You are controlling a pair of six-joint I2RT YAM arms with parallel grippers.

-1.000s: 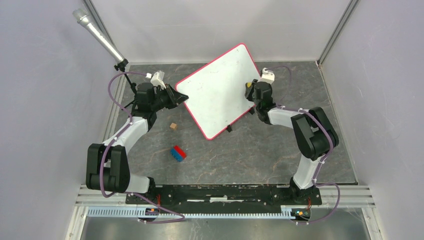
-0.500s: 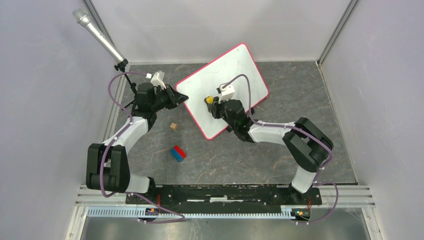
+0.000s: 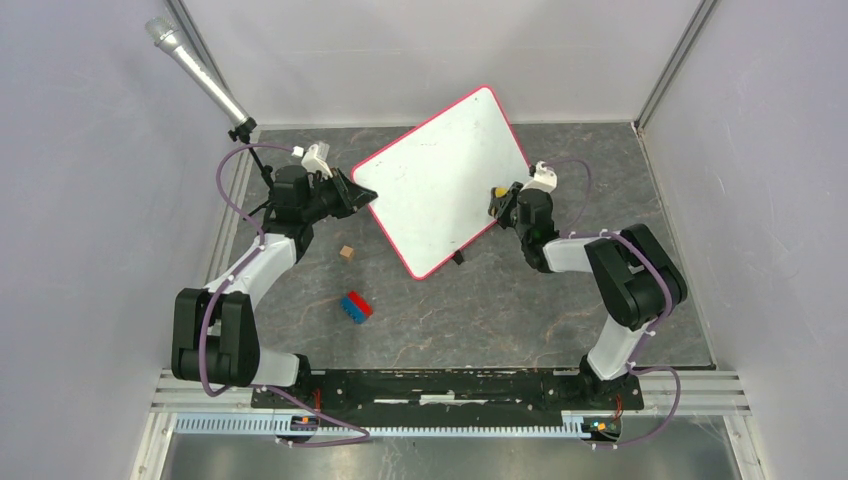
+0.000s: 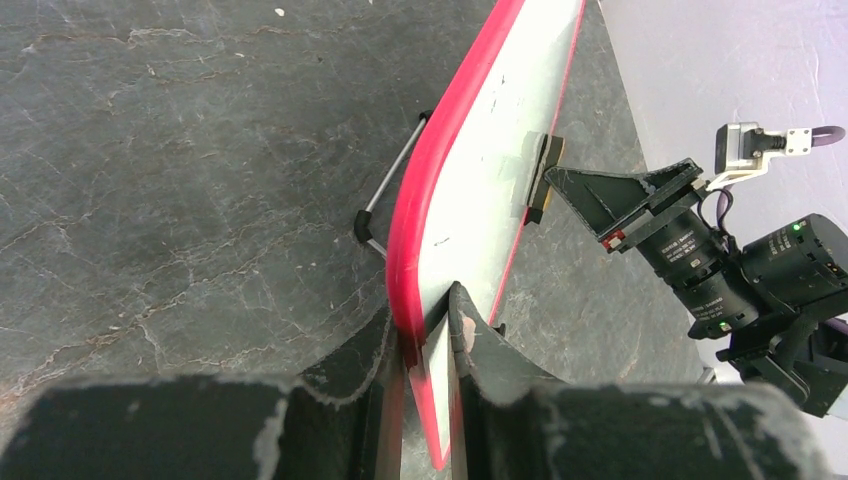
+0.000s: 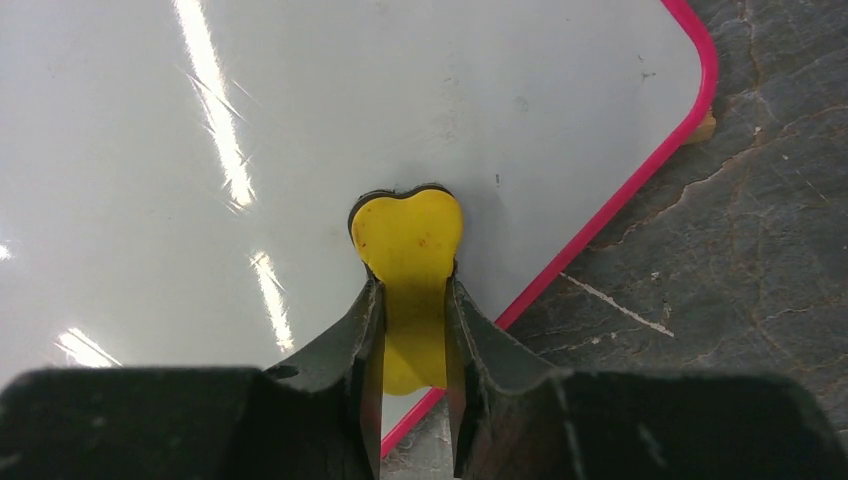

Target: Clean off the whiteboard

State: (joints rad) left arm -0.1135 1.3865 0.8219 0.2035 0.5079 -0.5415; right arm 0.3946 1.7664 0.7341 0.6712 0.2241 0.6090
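Note:
The whiteboard [image 3: 440,178], white with a red-pink rim, stands tilted on its black clip feet in the middle of the table. My left gripper [image 3: 358,197] is shut on the board's left rim; the left wrist view shows its jaws pinching the red edge [image 4: 425,340]. My right gripper [image 3: 503,205] is shut on a yellow eraser [image 3: 498,192] pressed flat against the board's right side near the rim. In the right wrist view the eraser [image 5: 407,240] sits between the fingers on the white surface [image 5: 200,150].
A small tan wooden cube [image 3: 346,252] and a red-and-blue block [image 3: 356,306] lie on the dark stone table left of the board's lower corner. A microphone on a stand [image 3: 196,72] is at the far left. Grey walls enclose the table.
My right gripper swept the eraser from the board's right edge to its middle, then back to the right edge. The left gripper and the board have stayed put.

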